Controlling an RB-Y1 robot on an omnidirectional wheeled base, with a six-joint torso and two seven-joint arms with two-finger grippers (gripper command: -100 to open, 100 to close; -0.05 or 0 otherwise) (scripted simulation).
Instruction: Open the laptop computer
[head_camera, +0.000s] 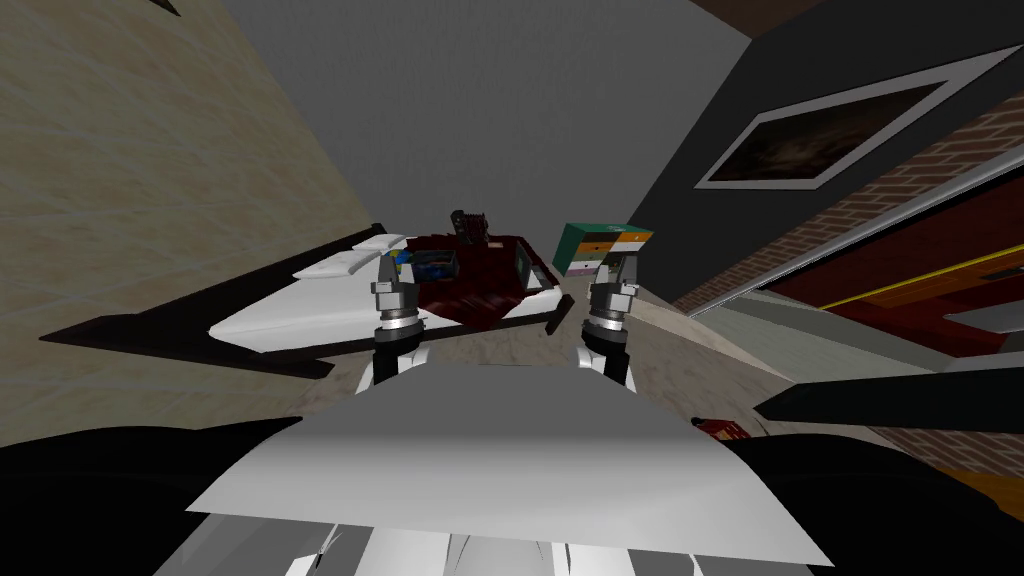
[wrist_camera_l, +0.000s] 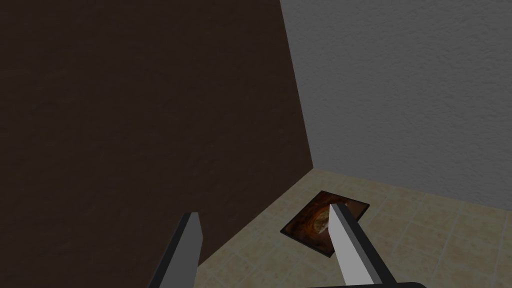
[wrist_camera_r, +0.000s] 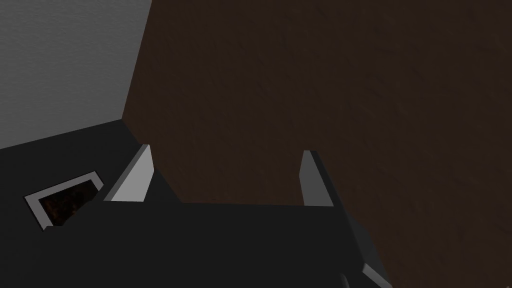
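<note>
Okay: left gripper (head_camera: 397, 260) and right gripper (head_camera: 618, 264) both open, empty. Laptop (head_camera: 437, 264), probably the dark slab on the bed's (head_camera: 300, 310) red blanket (head_camera: 480, 292), lies ahead, nearer the right gripper; long axis unclear.

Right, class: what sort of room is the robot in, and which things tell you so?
Probably a bedroom: a bed with white pillows and a dark red blanket, plus a framed picture.
</note>
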